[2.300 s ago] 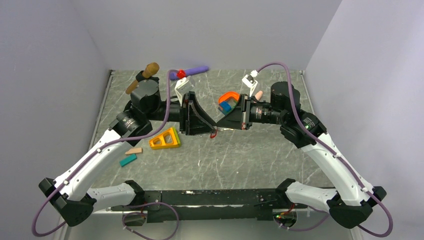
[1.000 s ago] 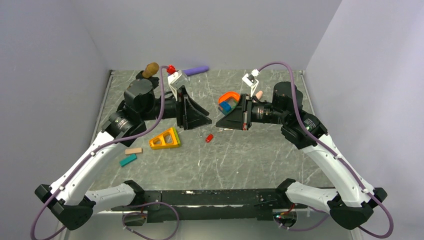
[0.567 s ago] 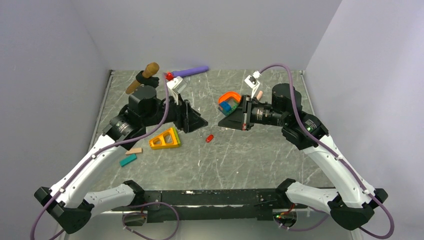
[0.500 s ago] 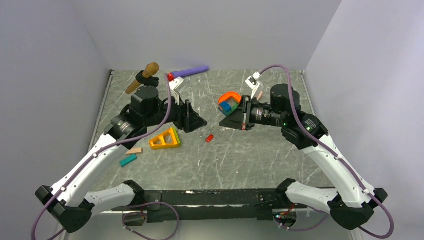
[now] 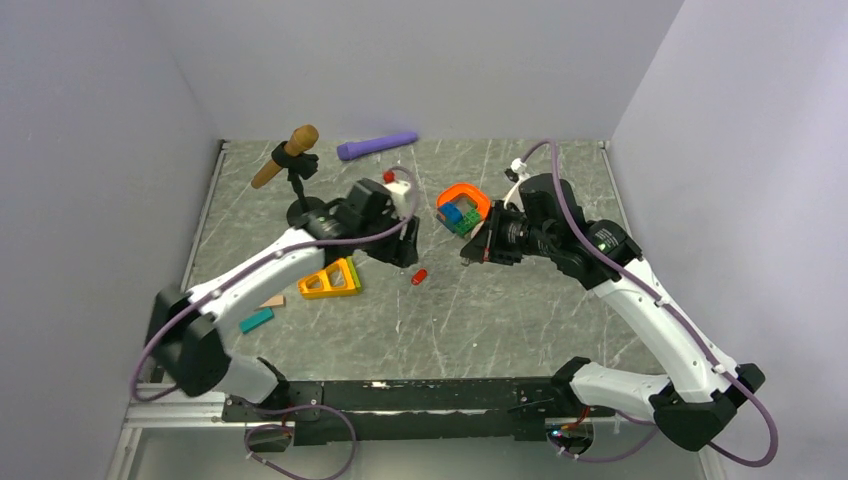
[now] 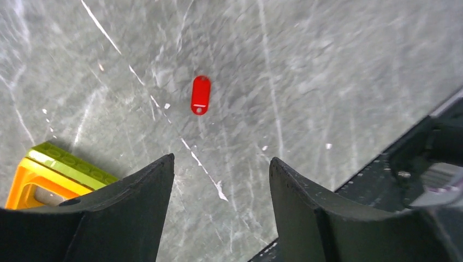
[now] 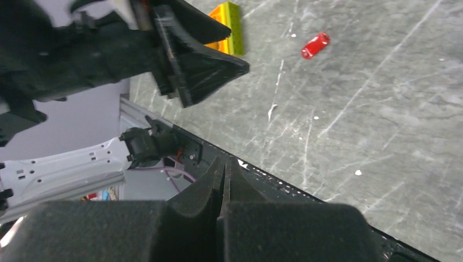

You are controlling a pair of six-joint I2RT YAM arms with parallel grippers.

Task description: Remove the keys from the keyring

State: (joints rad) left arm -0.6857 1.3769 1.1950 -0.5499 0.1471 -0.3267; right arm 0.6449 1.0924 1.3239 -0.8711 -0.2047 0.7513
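Observation:
The keys show as one tiny red oval tag (image 5: 419,276) lying flat on the marble table, free of both grippers. In the left wrist view the red tag (image 6: 200,94) lies a short way ahead of my left gripper (image 6: 221,161), which is open with only bare table between its fingers. My left gripper (image 5: 401,248) hangs just left of the tag. My right gripper (image 5: 472,254) hovers right of the tag and its jaws are pressed together (image 7: 225,164). The right wrist view has the tag (image 7: 315,45) at upper right. The keyring is not visible in any view.
An orange loop with blue and green blocks (image 5: 462,208) sits behind the right gripper. A yellow and green triangle (image 5: 331,280) lies left of the tag. Tan (image 5: 267,300) and teal (image 5: 256,320) blocks lie further left. A wooden mallet on a stand (image 5: 290,152) and a purple stick (image 5: 377,146) are at the back.
My left arm has swung round so its gripper points down beside the red tag, and its jaws have opened wider. The right gripper has turned and drawn back slightly. The tag has stayed put.

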